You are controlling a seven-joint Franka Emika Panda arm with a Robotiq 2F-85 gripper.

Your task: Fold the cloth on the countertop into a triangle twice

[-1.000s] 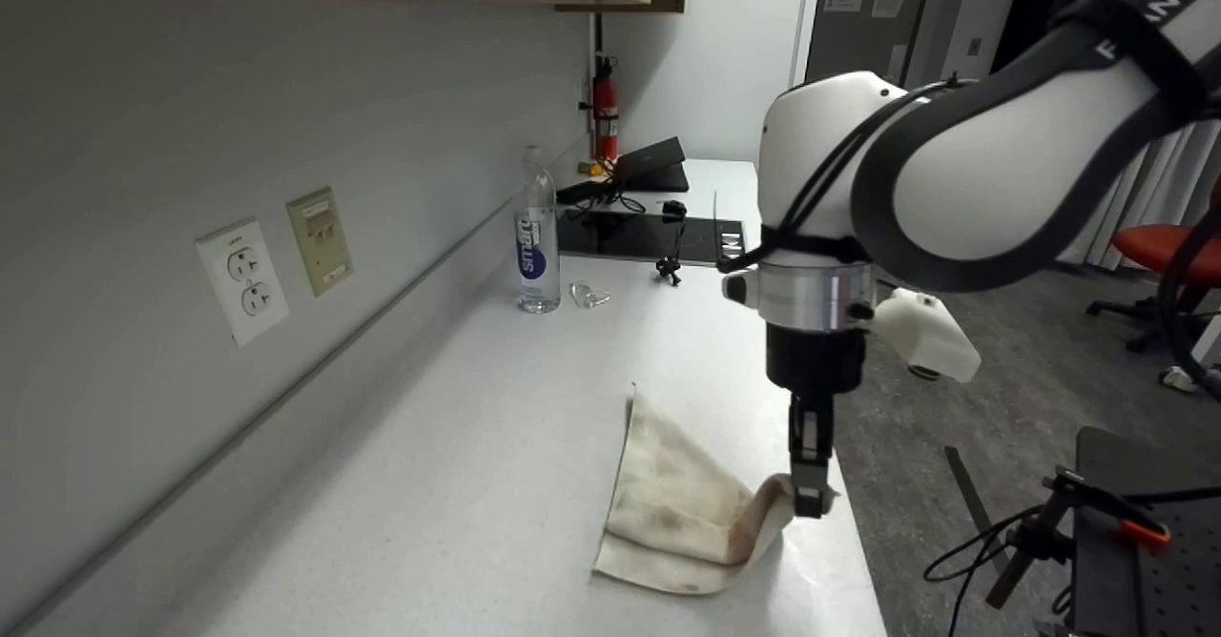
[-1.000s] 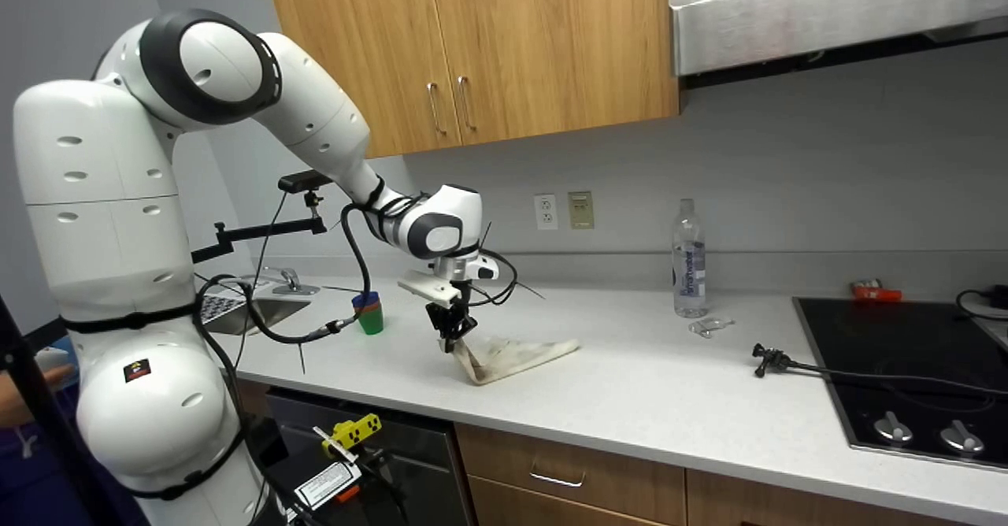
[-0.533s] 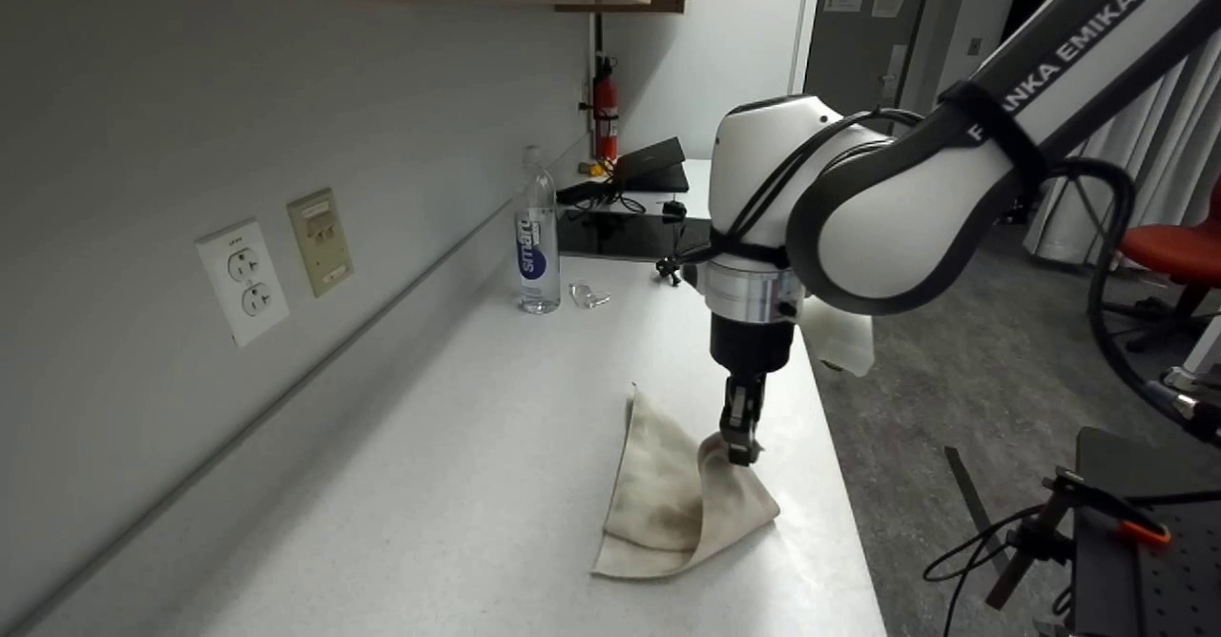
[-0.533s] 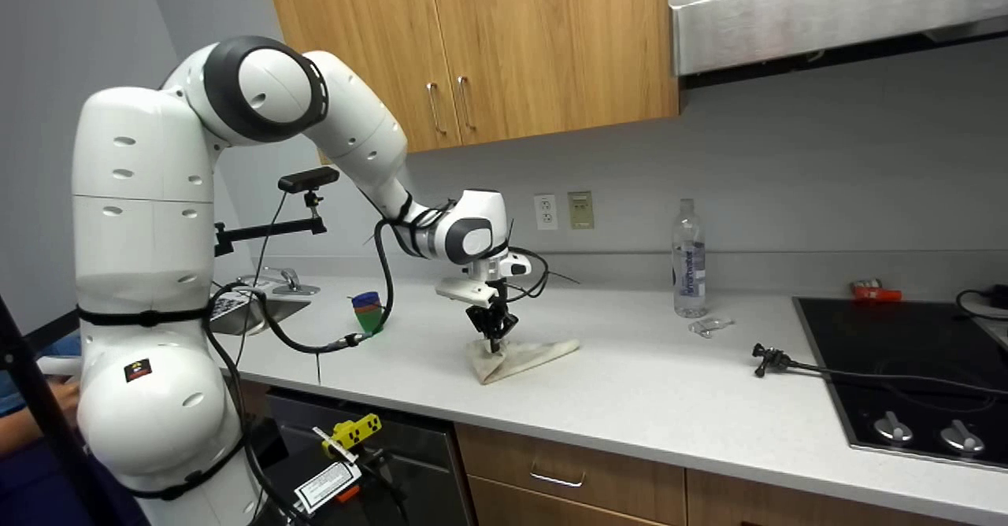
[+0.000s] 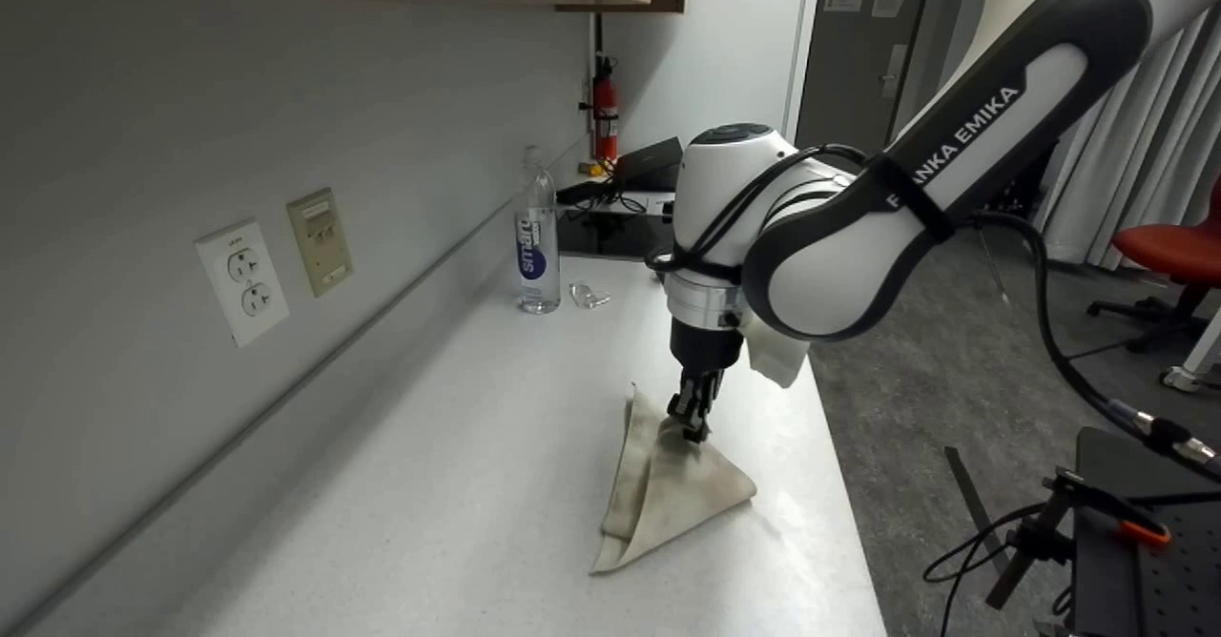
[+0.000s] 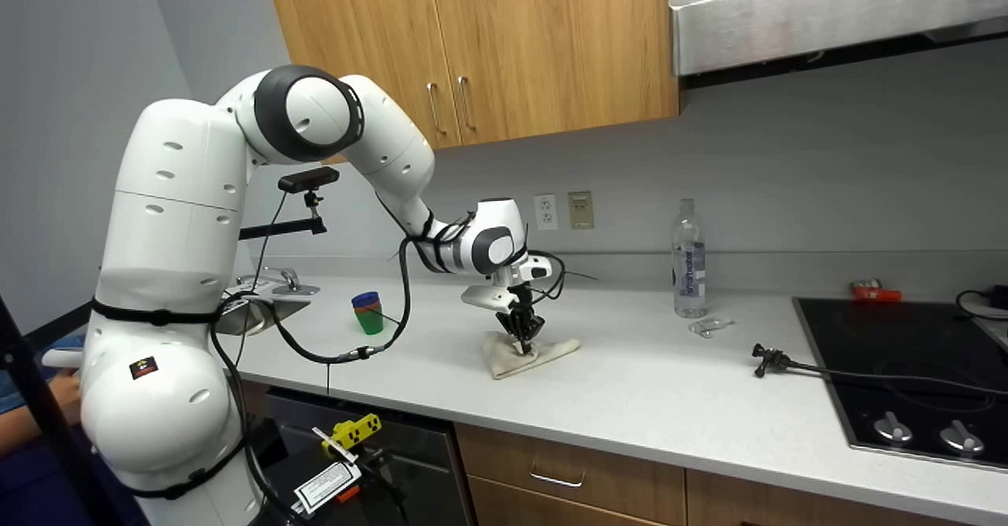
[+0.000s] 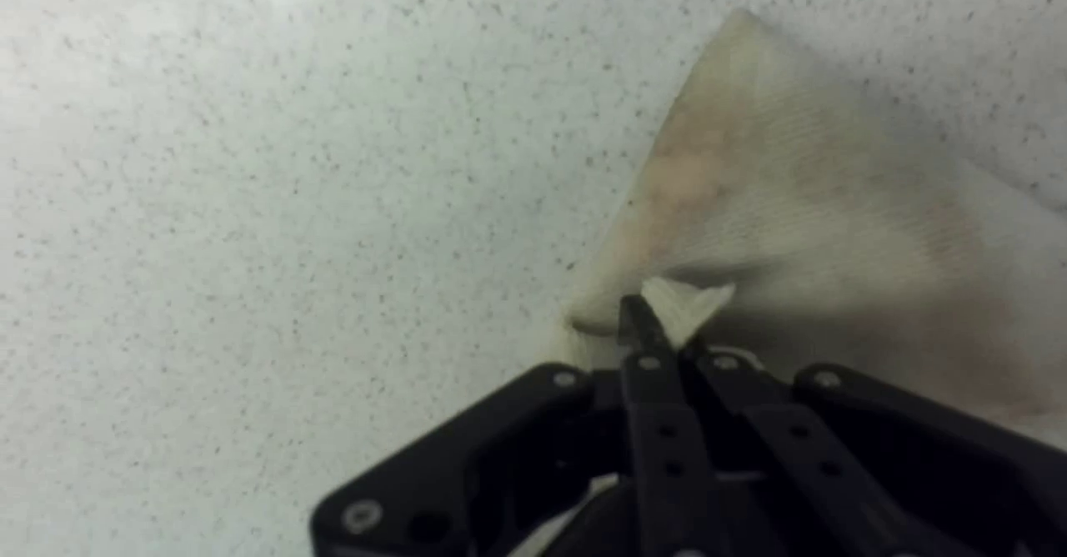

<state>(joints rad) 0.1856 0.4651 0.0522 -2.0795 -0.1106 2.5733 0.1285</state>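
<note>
On the white surface (image 5: 458,484), nearer its front edge than the wall (image 5: 410,122), the beige cloth (image 5: 679,501) lies under me, partly folded: an upper layer laps over a lower one, and a strip of the lower shows on the side toward the wall. My claw (image 5: 695,432) points down at it, jaws together on a pinch of the fabric; in the wrist view a small pale tip pokes out past my fingertips (image 7: 645,329). Up close I see faint reddish-brown stains in the weave and one corner pointing away from me.

Well apart from the cloth, a clear Smartwater bottle (image 6: 690,268) stands upright close to the wall, and just beside its base lies a small clear object (image 6: 709,326) that I cannot make out. Farther along is a black cooktop (image 6: 866,338); a thin black cable (image 6: 913,380) lies across it and ends in a small black mount (image 6: 773,359) on the surface. Toward the other end, a stack of blue, red and green cups (image 6: 369,319) stands near the sink (image 6: 288,309). Wooden cabinets (image 6: 520,46) hang overhead on the wall.
</note>
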